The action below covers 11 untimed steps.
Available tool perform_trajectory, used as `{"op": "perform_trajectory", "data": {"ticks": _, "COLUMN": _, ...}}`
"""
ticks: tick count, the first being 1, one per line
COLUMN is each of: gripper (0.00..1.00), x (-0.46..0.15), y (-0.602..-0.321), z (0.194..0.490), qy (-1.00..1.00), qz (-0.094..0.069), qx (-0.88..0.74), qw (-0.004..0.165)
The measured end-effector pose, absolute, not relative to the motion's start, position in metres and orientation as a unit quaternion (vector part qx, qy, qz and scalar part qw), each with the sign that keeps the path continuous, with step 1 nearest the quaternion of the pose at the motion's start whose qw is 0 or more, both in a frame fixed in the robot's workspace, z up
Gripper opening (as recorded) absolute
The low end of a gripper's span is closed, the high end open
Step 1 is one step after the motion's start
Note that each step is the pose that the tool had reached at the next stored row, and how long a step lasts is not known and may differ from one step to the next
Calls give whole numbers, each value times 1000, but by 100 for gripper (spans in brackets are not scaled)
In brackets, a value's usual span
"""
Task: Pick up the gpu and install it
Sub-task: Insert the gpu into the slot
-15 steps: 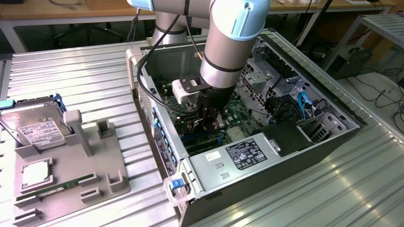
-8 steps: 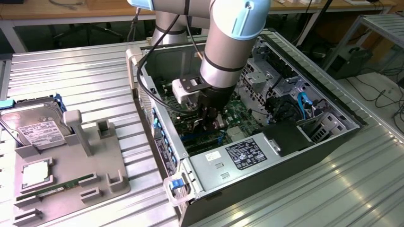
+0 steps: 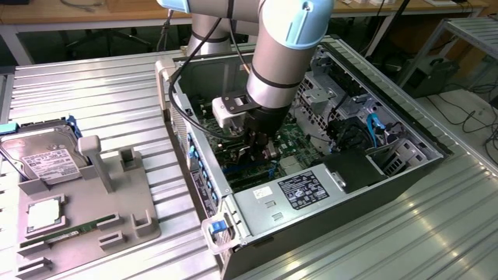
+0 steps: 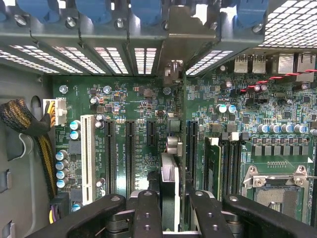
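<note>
Green circuit board is filling the middle of the wrist picture, and I am hanging directly above this motherboard [image 4: 143, 109] with my gripper [image 4: 169, 208] at the lower centre of the frame. My two black fingers [image 4: 147, 210] are closing partway on the gpu [image 4: 171, 168], which I am seeing edge-on: a thin card standing upright between them, running up the frame toward the slotted back wall [image 4: 99, 54] of the case, its metal end reaching the wall near top centre. The card is sitting among the black expansion slots [image 4: 130, 153], with a white slot [image 4: 87, 153] further toward the left of the frame and a memory stick [image 4: 214, 166] just beside it on the right. In the exterior view my arm [image 3: 284, 52] is reaching down into the open case [image 3: 404, 122] at the centre of the frame, and the gripper [image 3: 260, 146] is deep inside it, low over the board. On the grey tray [image 3: 132, 233] at the lower left of that frame are lying a hard drive [image 3: 43, 154], a processor [image 3: 45, 214] and a second memory stick [image 3: 74, 230].
</note>
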<state>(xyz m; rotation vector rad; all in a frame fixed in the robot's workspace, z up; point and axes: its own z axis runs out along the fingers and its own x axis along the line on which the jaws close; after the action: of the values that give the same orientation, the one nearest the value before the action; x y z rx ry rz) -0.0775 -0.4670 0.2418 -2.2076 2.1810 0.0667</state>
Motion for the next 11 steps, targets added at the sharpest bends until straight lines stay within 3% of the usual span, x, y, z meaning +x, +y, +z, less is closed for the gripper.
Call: {"op": "perform_trajectory", "data": {"ticks": 11, "gripper": 27, "x": -77, "y": -467, "z": 244, "qy": 702, "qz": 21, "qx": -711, "qw": 19}}
